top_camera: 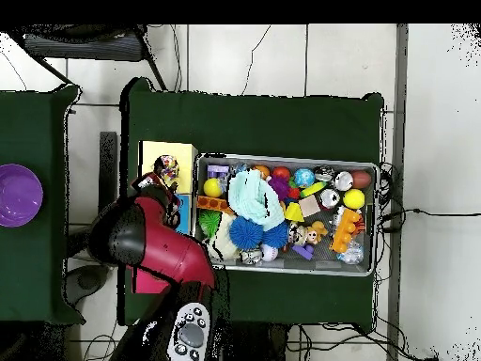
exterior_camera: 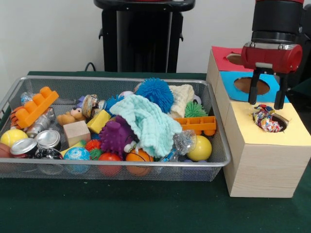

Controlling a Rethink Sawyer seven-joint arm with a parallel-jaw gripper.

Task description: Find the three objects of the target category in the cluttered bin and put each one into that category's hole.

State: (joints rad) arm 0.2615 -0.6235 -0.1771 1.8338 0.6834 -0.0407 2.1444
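Observation:
The cluttered bin (exterior_camera: 116,79) is a silver wire-mesh basket full of toys; it also shows in the overhead view (top_camera: 282,158). To its right stand three wooden boxes with a red top (exterior_camera: 221,58), a blue top (exterior_camera: 233,94) and a yellow top (exterior_camera: 243,124), each with a hole. A crumpled multicoloured ball (exterior_camera: 265,119) sits in the yellow box's hole and also shows in the overhead view (top_camera: 168,169). My gripper (exterior_camera: 265,105) hangs just above the ball, open, its fingers on either side of the ball's top.
The bin holds a blue spiky ball (exterior_camera: 154,93), a mint cloth (exterior_camera: 148,119), a purple spiky toy (exterior_camera: 115,136), an orange block (exterior_camera: 34,107), cans (exterior_camera: 36,143), a yellow ball (exterior_camera: 200,148) and a wooden cube (exterior_camera: 77,132). A purple bowl (top_camera: 19,195) stands on a side table.

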